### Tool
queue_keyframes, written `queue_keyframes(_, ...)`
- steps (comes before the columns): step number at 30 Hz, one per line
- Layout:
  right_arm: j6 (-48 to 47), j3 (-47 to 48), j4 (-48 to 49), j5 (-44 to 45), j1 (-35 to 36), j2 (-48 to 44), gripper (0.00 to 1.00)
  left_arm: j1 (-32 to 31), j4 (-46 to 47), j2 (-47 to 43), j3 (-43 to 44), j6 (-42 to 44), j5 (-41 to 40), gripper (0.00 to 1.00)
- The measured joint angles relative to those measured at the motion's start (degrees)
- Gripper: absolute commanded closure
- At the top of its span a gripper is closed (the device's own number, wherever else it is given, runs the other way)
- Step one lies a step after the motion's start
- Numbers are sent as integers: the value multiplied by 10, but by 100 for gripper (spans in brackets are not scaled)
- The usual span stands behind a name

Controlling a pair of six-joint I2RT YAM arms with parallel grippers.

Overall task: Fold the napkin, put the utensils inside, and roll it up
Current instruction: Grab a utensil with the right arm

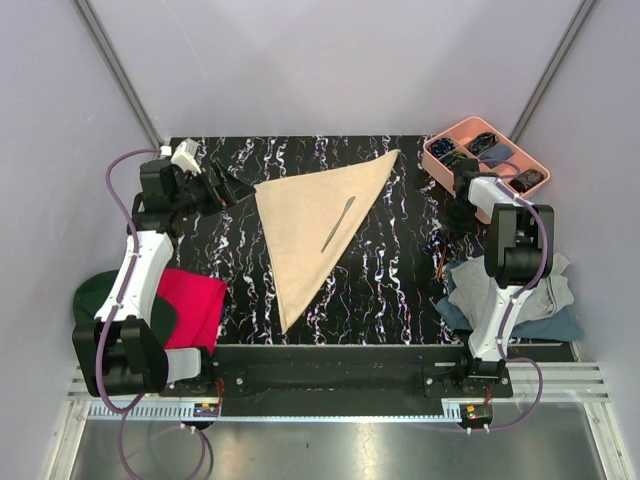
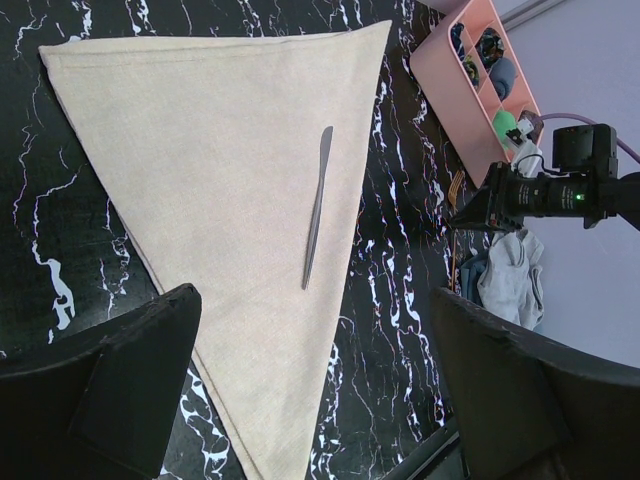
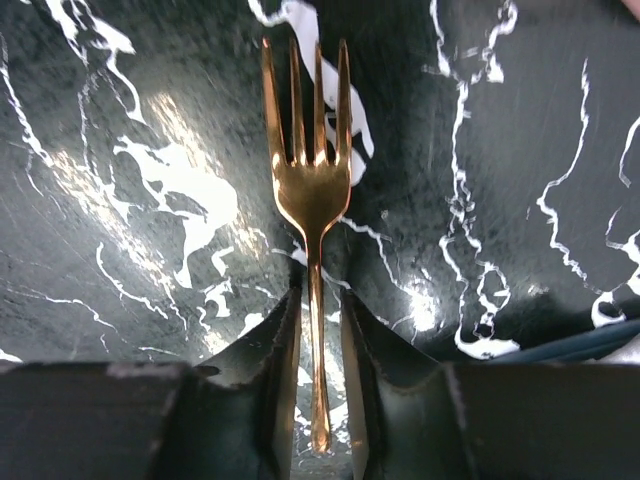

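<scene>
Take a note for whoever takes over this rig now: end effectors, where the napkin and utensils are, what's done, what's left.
Left end effector: open, empty, hovering by the napkin.
Right end effector: jaws narrow astride the fork handle on the table; grip unconfirmed.
Napkin: folded into a triangle, flat on the table.
Knife: lying on the napkin.
Done: fold, knife placed.
Left: fork onto napkin, then roll.
</scene>
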Motion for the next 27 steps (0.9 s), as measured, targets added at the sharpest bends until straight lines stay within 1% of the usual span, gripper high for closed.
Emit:
queue_keyframes(3,-8,6,0,0,-1,5,80,0,1,0,0,0,0,1)
queue_keyframes(4,-10,8,1,0,-1,6,86,0,1,0,0,0,0,1)
queue_keyframes(7,-19,10,2,-1,-2,8,100,-1,1,0,0,0,0,1)
queue_keyframes(13,-23,4,8,-14,-3,5,100,-5,1,0,0,0,0,1)
queue_keyframes(17,13,-39,27,-40,8,-26,100,-7,1,0,0,0,0,1)
queue_keyframes(20,59,-68,23,-46,52,-52,100,-7,1,0,0,0,0,1)
queue_keyframes(22,97,-79,23,-47,102,-69,100,-7,1,0,0,-1,0,1)
queue_keyframes(25,149,-77,28,-61,175,-88,100,-7,2,0,0,-1,0,1)
queue_keyframes(27,178,-66,29,-70,209,-92,100,-7,4,0,0,-1,2,1)
